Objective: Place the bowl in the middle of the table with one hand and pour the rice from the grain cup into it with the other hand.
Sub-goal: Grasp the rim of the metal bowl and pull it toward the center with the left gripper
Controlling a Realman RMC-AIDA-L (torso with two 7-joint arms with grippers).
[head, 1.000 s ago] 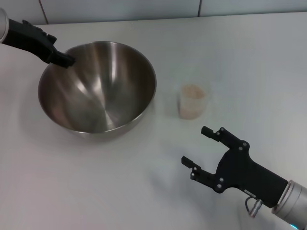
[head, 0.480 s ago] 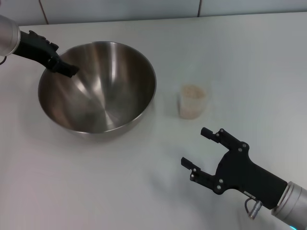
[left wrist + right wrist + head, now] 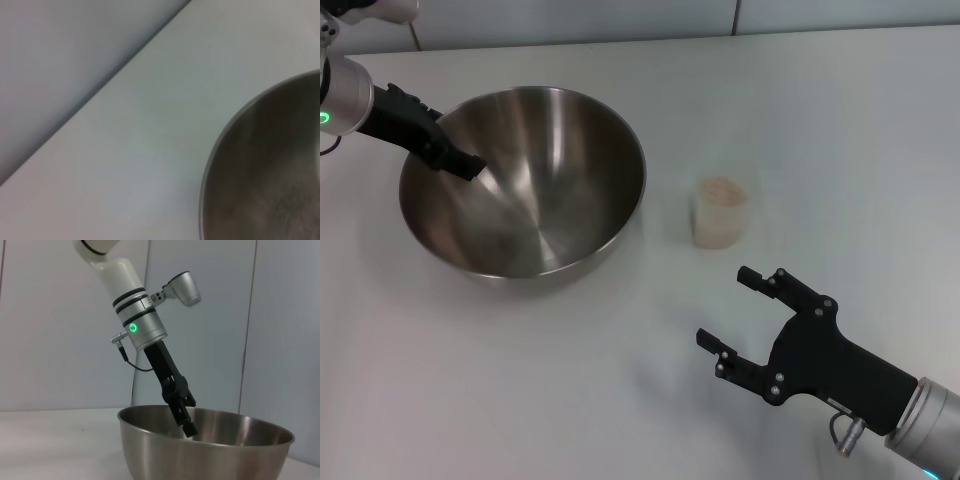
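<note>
While right hand [image 3: 729,312] gapes, cup [image 3: 721,211] sits beyond.

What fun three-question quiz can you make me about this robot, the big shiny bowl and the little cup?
1. True or false: the grain cup is lying tipped over.
2. Which gripper reaches into the bowl? A) left B) right C) both
3. Fill in: the rice is inside the ____.

Key:
1. False. It stands upright on the table.
2. A. The left gripper dips over the bowl's rim; the right gripper hovers open, apart from the cup.
3. Grain cup; the bowl looks empty.
</note>
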